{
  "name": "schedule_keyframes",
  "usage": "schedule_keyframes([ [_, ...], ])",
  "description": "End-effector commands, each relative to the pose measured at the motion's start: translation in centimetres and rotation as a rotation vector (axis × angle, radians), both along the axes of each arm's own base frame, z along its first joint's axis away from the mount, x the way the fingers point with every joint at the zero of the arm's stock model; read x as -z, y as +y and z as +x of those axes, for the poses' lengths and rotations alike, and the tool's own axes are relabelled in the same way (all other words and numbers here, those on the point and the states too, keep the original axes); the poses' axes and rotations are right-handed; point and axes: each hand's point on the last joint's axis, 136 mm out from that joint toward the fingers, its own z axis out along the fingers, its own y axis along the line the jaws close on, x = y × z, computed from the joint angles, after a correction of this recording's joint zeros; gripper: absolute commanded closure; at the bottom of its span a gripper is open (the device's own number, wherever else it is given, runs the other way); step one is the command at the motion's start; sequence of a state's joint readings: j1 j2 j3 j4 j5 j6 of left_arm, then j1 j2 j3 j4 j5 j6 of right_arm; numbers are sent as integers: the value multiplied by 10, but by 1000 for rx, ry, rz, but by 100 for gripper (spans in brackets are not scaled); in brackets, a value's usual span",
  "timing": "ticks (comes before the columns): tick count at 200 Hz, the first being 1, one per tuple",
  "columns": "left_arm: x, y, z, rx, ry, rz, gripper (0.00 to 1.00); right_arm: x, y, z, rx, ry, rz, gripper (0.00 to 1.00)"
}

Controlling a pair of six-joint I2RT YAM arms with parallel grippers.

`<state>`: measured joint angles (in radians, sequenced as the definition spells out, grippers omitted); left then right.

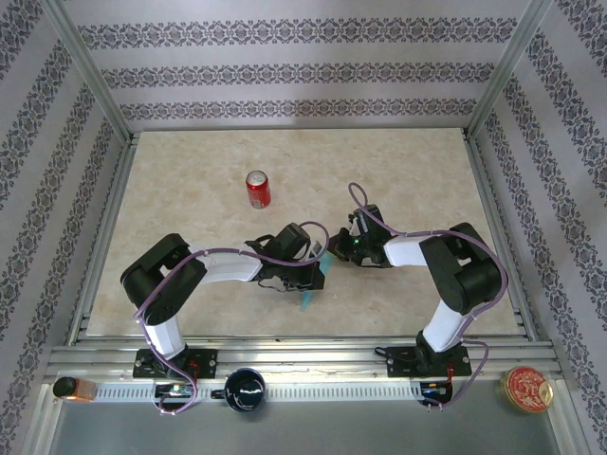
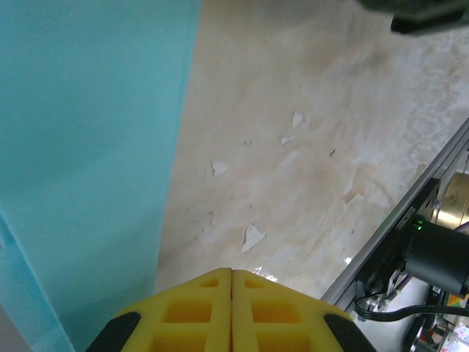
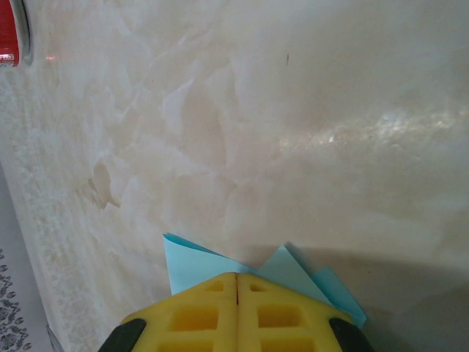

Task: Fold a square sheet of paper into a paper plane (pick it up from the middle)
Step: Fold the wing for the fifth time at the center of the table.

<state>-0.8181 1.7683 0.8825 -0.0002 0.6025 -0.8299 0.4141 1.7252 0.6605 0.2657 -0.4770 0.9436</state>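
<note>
The square sheet of paper (image 1: 313, 284), turquoise and folded, stands on edge off the table between the two arms. In the right wrist view its pointed folds (image 3: 192, 265) fan out to either side past the yellow fingertips, and my right gripper (image 3: 237, 274) (image 1: 334, 250) is shut on it. My left gripper (image 2: 231, 270) (image 1: 320, 258) is shut with nothing between its fingers. A broad face of the paper (image 2: 88, 147) hangs close along its left side; whether they touch I cannot tell.
A red soda can (image 1: 258, 190) (image 3: 9, 33) stands upright behind the grippers, left of centre. The metal front rail (image 2: 410, 213) and the right arm's base (image 2: 440, 253) lie to the right. A black round object (image 1: 245, 389) and a gold tin (image 1: 526, 389) sit beyond the front edge.
</note>
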Motion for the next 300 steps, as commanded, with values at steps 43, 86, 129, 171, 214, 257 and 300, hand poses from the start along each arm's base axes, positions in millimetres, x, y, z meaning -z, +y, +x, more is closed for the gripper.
schedule_keyframes([
  [43, 41, 33, -38, -21, 87, 87, 92, 52, -31, -37, 25, 177, -139, 97],
  [86, 48, 47, -55, -47, 110, 85, 92, 54, -32, -39, 22, 185, -143, 96],
  [129, 45, 59, -73, -22, 120, 90, 92, 54, -33, -39, 20, 184, -147, 97],
  [171, 43, 82, -88, 13, 110, 167, 92, 55, -32, -40, 17, 188, -146, 97],
  [214, 12, 93, -76, -7, -30, 178, 97, 51, -28, -40, 8, 184, -128, 97],
  [257, -24, 91, -39, -124, -181, 113, 95, 34, -12, -32, -39, 139, -77, 94],
  [300, -28, 80, 0, -194, -166, 78, 87, -2, 10, -19, -110, 53, 11, 91],
])
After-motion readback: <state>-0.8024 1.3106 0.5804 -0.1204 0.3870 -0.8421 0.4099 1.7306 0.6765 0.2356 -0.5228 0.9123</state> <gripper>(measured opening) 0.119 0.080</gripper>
